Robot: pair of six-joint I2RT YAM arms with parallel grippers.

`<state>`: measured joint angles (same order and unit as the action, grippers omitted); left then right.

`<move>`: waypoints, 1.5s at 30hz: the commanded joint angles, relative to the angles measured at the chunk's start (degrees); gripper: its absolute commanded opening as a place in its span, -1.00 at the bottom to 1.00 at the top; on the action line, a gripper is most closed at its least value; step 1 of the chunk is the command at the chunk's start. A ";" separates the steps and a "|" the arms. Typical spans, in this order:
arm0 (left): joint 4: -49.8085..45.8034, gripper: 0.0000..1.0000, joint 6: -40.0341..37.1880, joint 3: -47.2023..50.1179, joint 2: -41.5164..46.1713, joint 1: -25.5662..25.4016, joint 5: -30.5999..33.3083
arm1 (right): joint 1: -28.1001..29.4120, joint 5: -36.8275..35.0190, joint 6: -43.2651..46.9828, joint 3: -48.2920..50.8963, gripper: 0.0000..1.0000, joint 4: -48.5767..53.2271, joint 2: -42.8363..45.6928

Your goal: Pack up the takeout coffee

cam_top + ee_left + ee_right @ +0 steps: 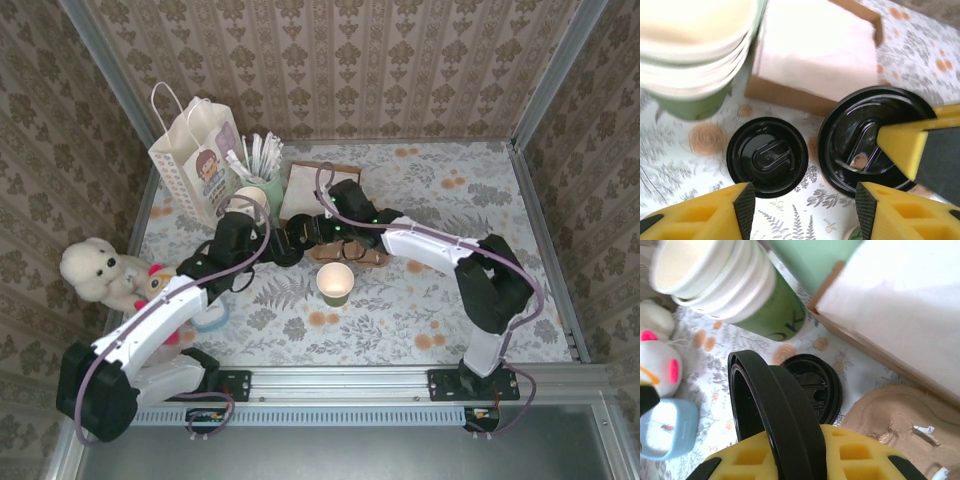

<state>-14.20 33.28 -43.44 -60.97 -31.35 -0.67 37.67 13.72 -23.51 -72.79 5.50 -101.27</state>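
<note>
Takeout coffee cup (335,283), lidless: probably light, crushable, spillable, so grip gently round its wall; left fingers (710,212) spread, right fingers (860,455) pinching black lid (785,410).

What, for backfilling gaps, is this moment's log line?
left end effector: open, over loose lid; right end effector: gripping other lid; cup: lidless

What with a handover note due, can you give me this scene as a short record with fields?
cup: upright on the table, no lid on it
right gripper: shut on a black lid, gripped by its rim
left gripper: open, nothing between its fingers
spare lid: lying flat on the table
cup stack: beside the napkin box
</note>
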 commanded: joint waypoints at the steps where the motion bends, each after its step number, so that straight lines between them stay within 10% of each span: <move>1: -6.62 0.11 -20.52 -6.80 -0.54 0.50 -8.39 | -1.82 7.04 9.81 -1.74 -0.86 6.17 4.93; 14: -13.65 0.02 -40.12 -22.00 -12.43 0.42 -22.82 | -2.95 18.33 20.62 -7.51 -0.81 20.24 8.80; 21: -14.54 -0.53 -41.63 -23.30 -14.42 0.42 -23.10 | -2.89 18.65 19.66 -7.45 -0.76 19.77 9.59; 28: -8.05 -1.00 -35.24 -21.17 -13.43 0.49 -20.54 | -4.14 13.91 11.78 -3.39 -0.07 11.47 13.98; 36: 9.81 -1.00 -21.99 -16.46 -10.64 1.64 -20.42 | -5.59 5.55 0.58 9.31 0.69 -6.84 24.74; 45: -11.40 -1.00 -46.03 -28.82 -14.38 1.12 -18.07 | -5.81 1.20 28.34 -2.69 0.74 20.70 25.84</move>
<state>-19.22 -3.05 -69.28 -74.43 -30.00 -20.01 32.03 18.11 -7.66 -70.37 15.35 -75.50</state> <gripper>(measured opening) 0.105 0.884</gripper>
